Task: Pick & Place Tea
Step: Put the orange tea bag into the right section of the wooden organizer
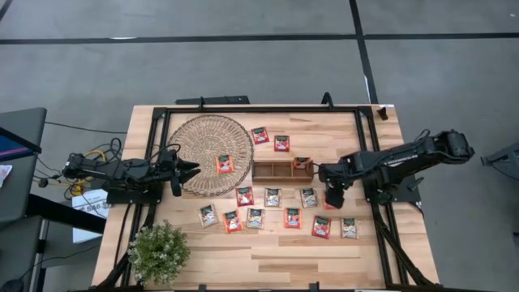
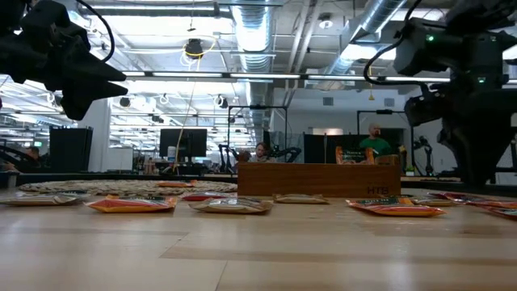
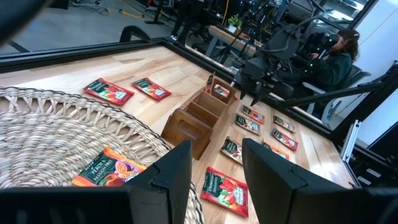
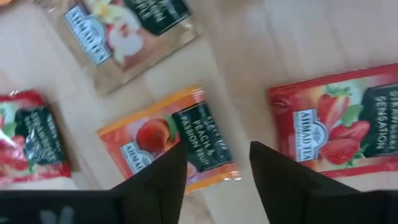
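Several tea sachets, red-orange and pale, lie flat on the table in front of the wooden tray [image 1: 281, 169]. One orange sachet [image 1: 225, 164] rests on the woven mat [image 1: 203, 146], and another sachet [image 1: 302, 163] sits in the tray's right compartment. My right gripper [image 1: 332, 197] is open and hovers above an orange peach sachet [image 4: 180, 146], one finger over it and the other past its edge, next to a red strawberry sachet [image 4: 336, 134]. My left gripper [image 3: 217, 180] is open and waits above the mat's left edge [image 1: 188, 170].
A potted plant [image 1: 159, 251] stands at the near left corner. Two red sachets [image 1: 270, 139] lie behind the tray. A black frame [image 1: 259, 108] runs along the table's edges. Bare wood [image 1: 276, 259] shows along the near edge. People sit in the room beyond [image 2: 373, 144].
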`<state>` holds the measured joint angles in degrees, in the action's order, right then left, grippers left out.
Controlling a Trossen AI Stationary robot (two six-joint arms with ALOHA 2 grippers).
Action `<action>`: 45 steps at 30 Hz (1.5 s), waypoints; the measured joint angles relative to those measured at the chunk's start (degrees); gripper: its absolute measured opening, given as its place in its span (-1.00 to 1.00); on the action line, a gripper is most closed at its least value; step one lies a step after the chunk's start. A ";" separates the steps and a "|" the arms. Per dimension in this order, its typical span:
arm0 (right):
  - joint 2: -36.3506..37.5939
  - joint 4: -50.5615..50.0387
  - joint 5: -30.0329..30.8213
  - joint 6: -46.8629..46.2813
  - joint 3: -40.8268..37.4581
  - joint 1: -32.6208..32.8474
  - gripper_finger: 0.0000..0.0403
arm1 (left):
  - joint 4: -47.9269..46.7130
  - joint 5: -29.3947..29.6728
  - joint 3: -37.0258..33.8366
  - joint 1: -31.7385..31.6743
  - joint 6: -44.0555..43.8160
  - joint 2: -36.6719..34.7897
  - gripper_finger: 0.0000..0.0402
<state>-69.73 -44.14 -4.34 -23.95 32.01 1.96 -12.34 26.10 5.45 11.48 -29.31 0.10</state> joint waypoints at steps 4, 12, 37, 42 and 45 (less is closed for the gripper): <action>0.00 0.06 -0.16 -0.06 0.00 -1.69 -0.09 | -0.01 -0.01 0.00 0.00 -0.12 0.00 -0.34; 0.00 -0.07 -1.28 -0.09 0.00 -2.43 -0.10 | -0.01 -0.01 0.00 0.00 -0.14 0.00 -0.34; -7.05 0.86 -1.04 -1.90 -0.04 -1.99 -0.50 | 0.02 -0.01 0.00 0.00 -0.11 0.01 -0.34; -5.69 1.55 -2.45 -2.28 -0.13 -1.92 -0.72 | 0.02 -0.01 0.00 0.00 -0.10 0.01 -0.34; -5.21 1.26 -2.95 -2.64 -0.02 -1.97 -0.84 | 0.02 0.00 0.00 0.01 -0.10 0.01 -0.34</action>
<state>-74.94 -42.88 -7.28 -26.59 31.99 -0.01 -12.32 26.10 5.45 11.49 -29.41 0.11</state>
